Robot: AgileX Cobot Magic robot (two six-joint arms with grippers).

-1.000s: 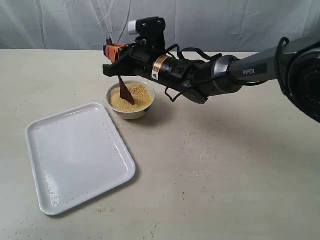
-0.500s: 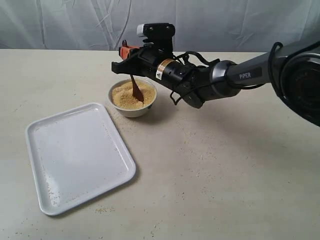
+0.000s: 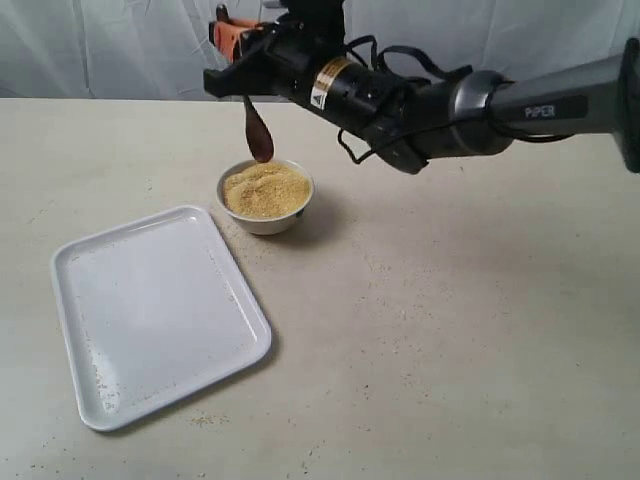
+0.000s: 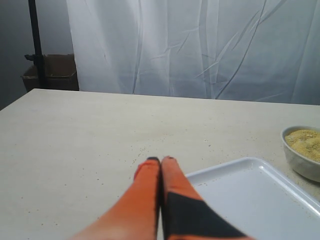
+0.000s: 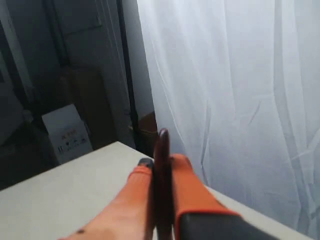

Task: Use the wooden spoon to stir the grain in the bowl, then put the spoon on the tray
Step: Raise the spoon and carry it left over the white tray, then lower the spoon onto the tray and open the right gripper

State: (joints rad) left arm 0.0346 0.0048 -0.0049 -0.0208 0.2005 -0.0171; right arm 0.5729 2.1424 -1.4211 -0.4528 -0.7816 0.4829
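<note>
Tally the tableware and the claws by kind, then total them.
Bowl: 1
Tray: 1
Spoon: 1
Claws: 2 (left claw, right claw)
Total: 5

R arm (image 3: pixel 530 98): grey metallic tube link w/ white "PIPER" lettering along it. Fwd of that, black rounded housings, glossy, stepped in dia. toward the wrist. Thin black cables (image 3: pixel 392 52) run in loose loops over the wrist section. Small label (image 3: pixel 322 71) on the wrist body, orange + white, print too small to read. Black cam block (image 3: pixel 312 12) sits on the wrist, partly cut by frame edge.

R gripper (image 5: pixel 159 162): orange fingers, rounded ends, dark tip, black panel on one finger.

L gripper (image 4: pixel 160 161): same orange tapering fingers, dark-red tips, angular black panel on one.
</note>
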